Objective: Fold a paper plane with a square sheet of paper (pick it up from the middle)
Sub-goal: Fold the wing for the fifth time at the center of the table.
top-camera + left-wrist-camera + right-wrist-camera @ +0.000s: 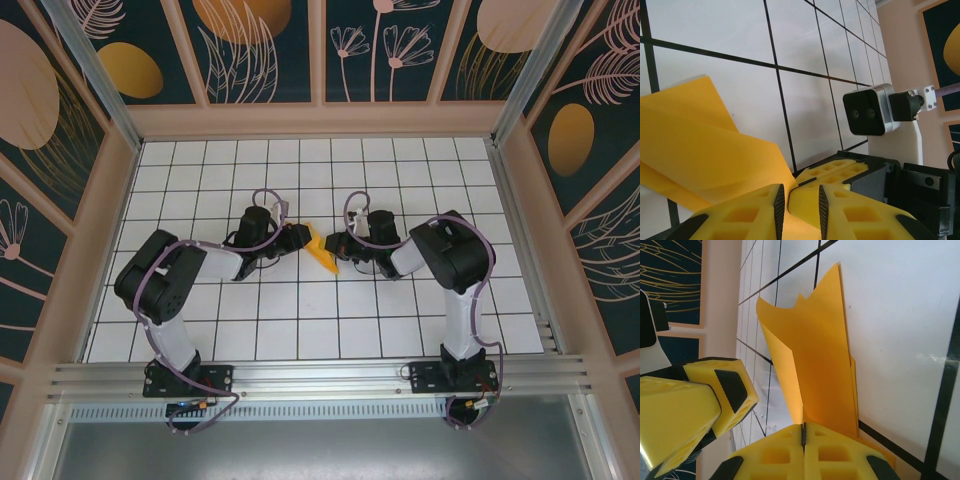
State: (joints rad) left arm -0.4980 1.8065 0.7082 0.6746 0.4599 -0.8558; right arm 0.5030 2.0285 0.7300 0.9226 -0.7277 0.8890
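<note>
My right gripper (803, 432) pinches the pointed, partly folded orange-yellow paper sheet (825, 350). My left gripper (801, 195), just beside the right gripper, stands narrowly parted, apparently empty. I judge the plane half-folded, with creases left to make.

The folded sheet of paper (695, 150) runs off the left wrist view at 9 o'clock; at 6 o'clock the left gripper (801, 190) hides its lower edge.

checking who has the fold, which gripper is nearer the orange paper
Right. The right gripper is clamped on the orange paper; the left gripper is at its edge from the opposite side, jaws slightly apart.
</note>
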